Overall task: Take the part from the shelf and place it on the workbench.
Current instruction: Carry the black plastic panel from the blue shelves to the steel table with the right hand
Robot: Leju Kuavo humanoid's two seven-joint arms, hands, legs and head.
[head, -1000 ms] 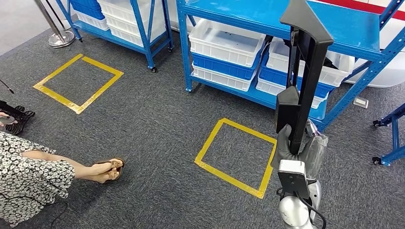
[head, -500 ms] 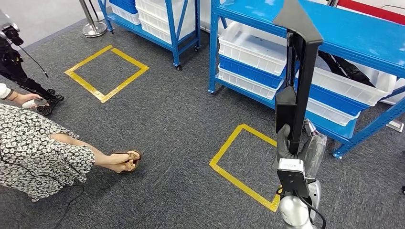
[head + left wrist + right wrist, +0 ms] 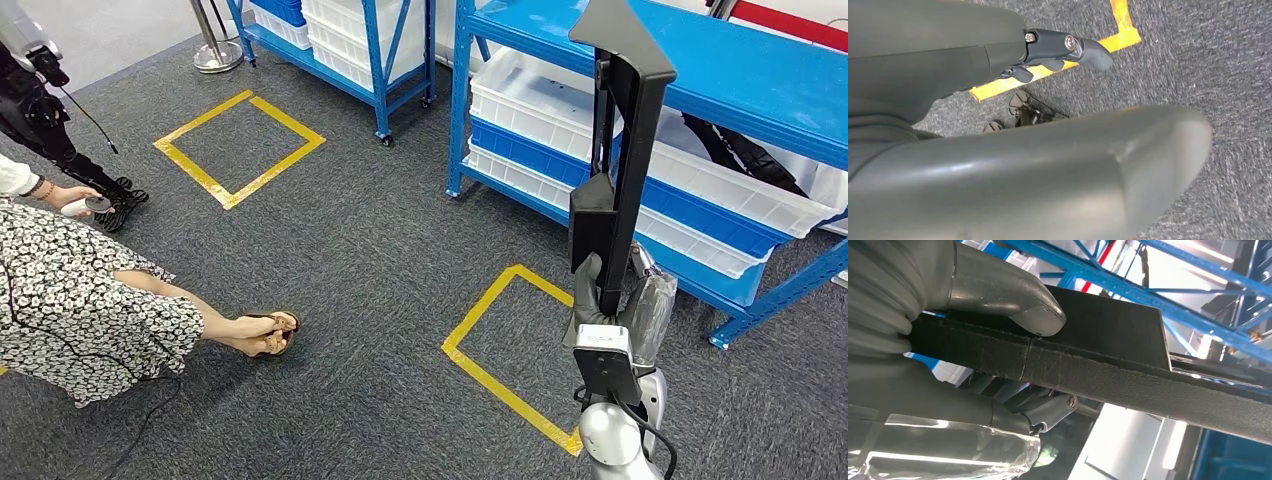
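The part [image 3: 620, 150] is a long black piece with an angled top end, standing upright in front of the blue shelf. My right hand [image 3: 598, 305] grips its lower end, low at the right of the head view. In the right wrist view the grey thumb [image 3: 1003, 290] presses on the flat black part [image 3: 1108, 357], with the fingers curled beneath it. My left hand [image 3: 958, 70] hangs over the grey carpet holding nothing, its fingers apart.
Blue shelves [image 3: 700, 60] hold white and blue bins [image 3: 545, 95] behind the part. Two yellow tape squares mark the carpet, one near me [image 3: 500, 345] and one farther left [image 3: 240, 150]. A seated person [image 3: 90, 300] and a black robot [image 3: 50, 120] are at the left.
The whole view has shifted as the camera turned: shelves and tape squares slid rightward and the person came further in. The part stays upright in my right hand.
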